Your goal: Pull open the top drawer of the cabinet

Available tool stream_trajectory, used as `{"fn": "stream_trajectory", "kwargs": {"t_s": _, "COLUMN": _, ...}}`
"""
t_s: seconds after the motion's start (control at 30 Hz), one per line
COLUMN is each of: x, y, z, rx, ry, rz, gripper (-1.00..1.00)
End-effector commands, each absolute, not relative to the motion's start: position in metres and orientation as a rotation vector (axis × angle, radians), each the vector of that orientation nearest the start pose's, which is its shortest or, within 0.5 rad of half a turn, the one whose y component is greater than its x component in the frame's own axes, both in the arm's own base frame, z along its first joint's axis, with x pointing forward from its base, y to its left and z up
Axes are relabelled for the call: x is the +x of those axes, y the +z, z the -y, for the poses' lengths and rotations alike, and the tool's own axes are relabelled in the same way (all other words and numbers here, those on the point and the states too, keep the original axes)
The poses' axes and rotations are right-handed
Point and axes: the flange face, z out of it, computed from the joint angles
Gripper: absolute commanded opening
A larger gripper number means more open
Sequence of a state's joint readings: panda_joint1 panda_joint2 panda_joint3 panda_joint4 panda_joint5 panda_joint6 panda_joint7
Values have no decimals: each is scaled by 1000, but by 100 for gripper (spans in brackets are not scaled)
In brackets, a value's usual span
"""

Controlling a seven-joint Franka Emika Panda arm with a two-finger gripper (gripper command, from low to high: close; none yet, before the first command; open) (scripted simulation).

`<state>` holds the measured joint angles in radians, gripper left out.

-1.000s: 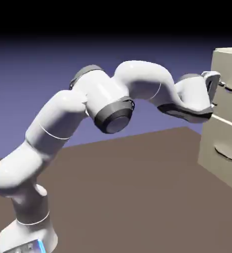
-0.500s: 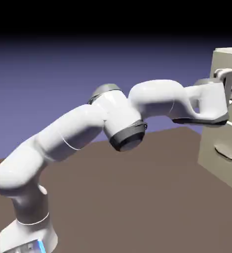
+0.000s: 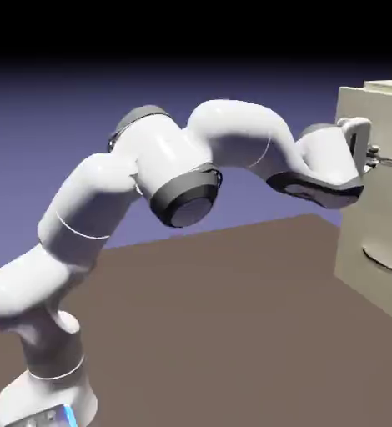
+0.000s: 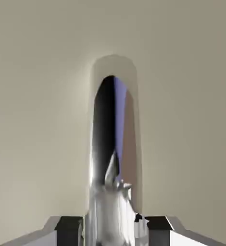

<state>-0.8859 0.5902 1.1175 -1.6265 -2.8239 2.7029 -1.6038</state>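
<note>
The beige cabinet [image 3: 368, 288] stands at the exterior view's right edge. Its top drawer [image 3: 384, 117] juts out a little toward the arm, ahead of the drawer front below. My gripper [image 3: 372, 157] is at the top drawer's silver bar handle [image 3: 391, 159] and shut on it. In the hand view the drawer front [image 4: 43, 105] fills the picture. The shiny handle [image 4: 113, 144] runs up the middle, and my gripper [image 4: 114, 226] holds it between the grey fingertips [image 4: 69, 225] at the bottom edge.
The lower drawer front carries its own curved handle [image 3: 384, 263] and sits flush in the cabinet. The white arm [image 3: 174, 167] arches from the lower left over the brown table [image 3: 233, 317].
The arm stretched right to the handle and the jaws shut on it. It has since drawn back left, and the top drawer has come out with it.
</note>
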Motion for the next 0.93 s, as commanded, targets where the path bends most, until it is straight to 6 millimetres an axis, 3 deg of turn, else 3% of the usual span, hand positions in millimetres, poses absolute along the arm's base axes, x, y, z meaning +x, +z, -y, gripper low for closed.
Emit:
{"fn": "stream_trajectory", "kwargs": {"t_s": 0.0, "x": 668, "y": 471, "z": -37, "rx": -615, "ry": -613, "rz": -1482, "gripper": -100}}
{"fn": "stream_trajectory", "kwargs": {"t_s": 0.3, "x": 600, "y": 471, "z": -37, "rx": -615, "ry": -613, "rz": -1482, "gripper": -100}}
{"fn": "stream_trajectory", "kwargs": {"t_s": 0.8, "x": 541, "y": 471, "z": -37, "rx": -615, "ry": -613, "rz": -1482, "gripper": -100}}
{"fn": "stream_trajectory", "kwargs": {"t_s": 0.83, "x": 541, "y": 471, "z": -37, "rx": -615, "ry": -613, "rz": -1482, "gripper": 100}}
{"fn": "stream_trajectory", "kwargs": {"t_s": 0.9, "x": 535, "y": 470, "z": -36, "rx": -614, "ry": -610, "rz": -1486, "gripper": 100}}
